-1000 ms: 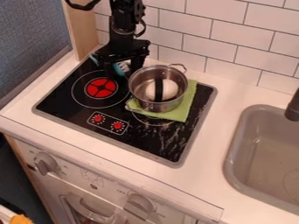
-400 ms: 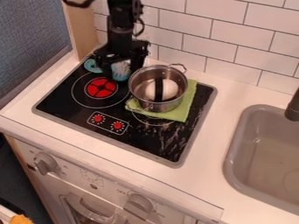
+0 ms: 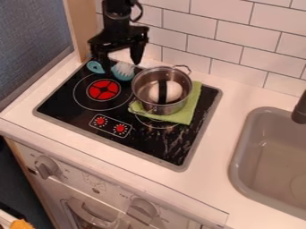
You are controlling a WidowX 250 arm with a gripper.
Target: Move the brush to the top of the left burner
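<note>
Teal round-headed brush with white bristles: just behind the red-centred left burner
Black two-finger gripper: released, fingers apart, behind that burner
Silver metal pot: beside that burner

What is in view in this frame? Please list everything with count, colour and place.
brush: one, blue with white bristles, on the hob behind the left burner
left burner: one, red centre, hob's left side
pot: one, silver metal, on the cloth
round thing: one, pale with black stripe, in the pot
cloth: one, green, under the pot
dials: two, red, hob's near side
hob: one, black, grey edge, in the counter
counter: one, white
sink: one, grey, right
tap: one, black, right edge
front knobs: two, grey, below the counter
tiles: many, white, back wall
post: one, wooden, upper left
arm: one, black, top
tool: one, black, above the brush
</note>
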